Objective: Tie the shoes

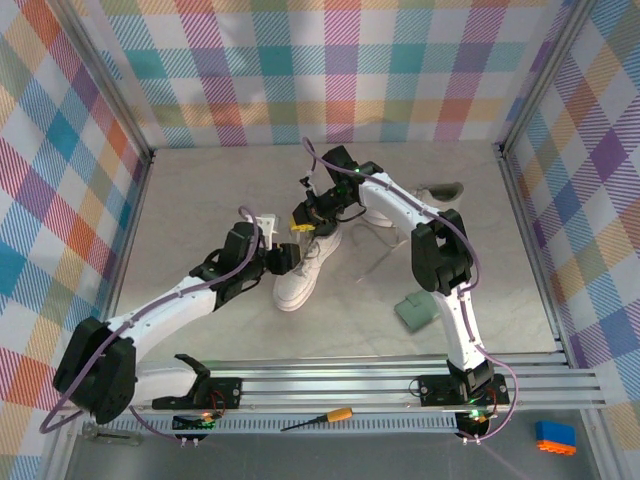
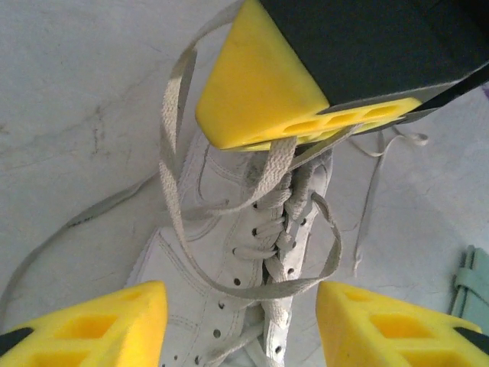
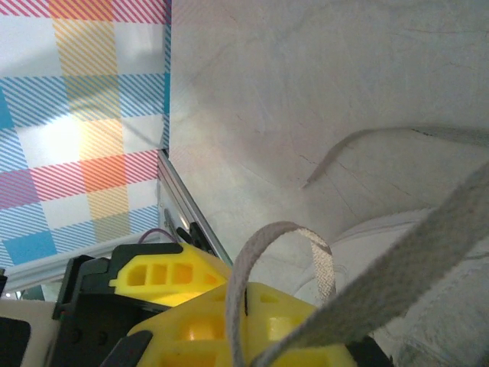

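Note:
One white shoe point(image 1: 305, 265) lies mid-table with its toe toward me, and its laced tongue point(image 2: 283, 229) shows in the left wrist view. The other shoe point(image 1: 440, 192) lies at the back right. My left gripper point(image 1: 285, 258) point(image 2: 241, 300) hovers open just left of the near shoe. A slack lace loop point(image 2: 306, 284) hangs between its yellow fingers point(image 2: 107, 325) without touching them. My right gripper point(image 1: 303, 222) point(image 3: 246, 294) sits above the shoe's laces, shut on a lace point(image 3: 252, 252) that arches up out of its pads. Loose lace ends trail across the table.
A small green pad point(image 1: 412, 312) lies right of the near shoe, beside the right arm. Plaid walls and metal rails point(image 1: 535, 250) box in the table. An orange-handled screwdriver point(image 1: 325, 417) and a blue block point(image 1: 555, 437) rest on the front ledge.

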